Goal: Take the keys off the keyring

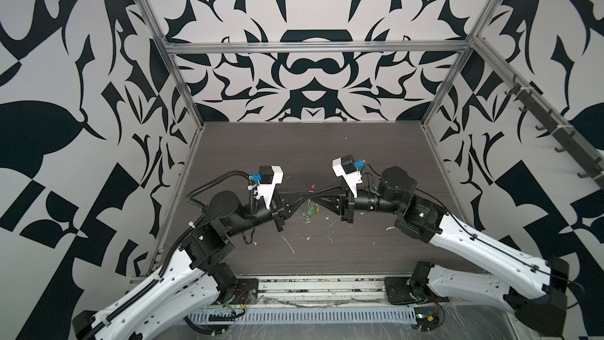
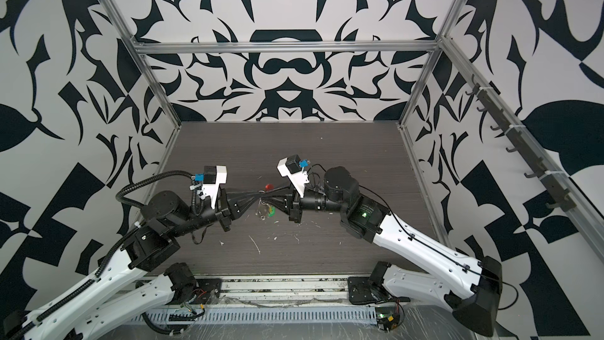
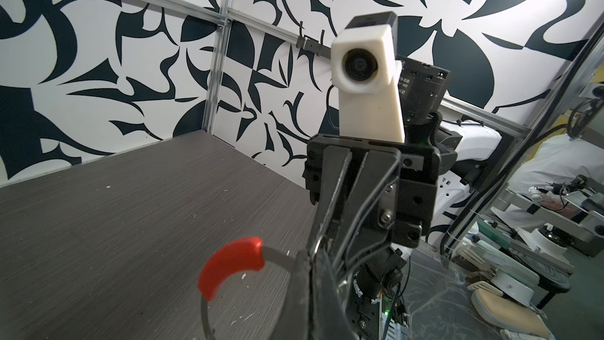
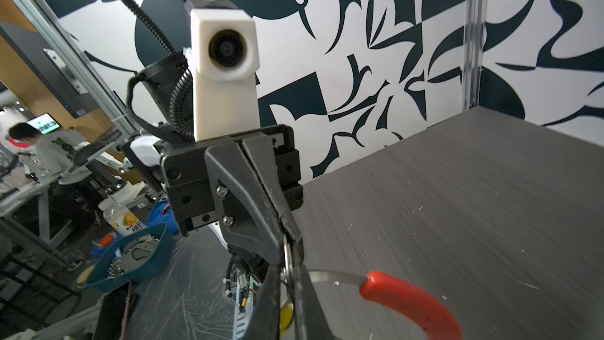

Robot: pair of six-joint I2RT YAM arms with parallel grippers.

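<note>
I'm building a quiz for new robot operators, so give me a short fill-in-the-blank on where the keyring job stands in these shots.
1. The plastic sleeve on the keyring is ___.
2. The left hand and right hand meet tip to tip above the table, both ___ on the keyring's wire.
3. Beside the yellow-headed key hangs the other key, whose head is ___.

Missing words: red; shut; green.

The dark wood-grain desk [image 1: 294, 145] has small white scraps [image 1: 289, 244] on its near part. Black-and-white patterned walls [image 1: 310, 70] stand on three sides. A rail with dark hooks [image 1: 544, 116] runs along the right wall. A slotted grey duct [image 1: 294, 317] lies nearest.
</note>
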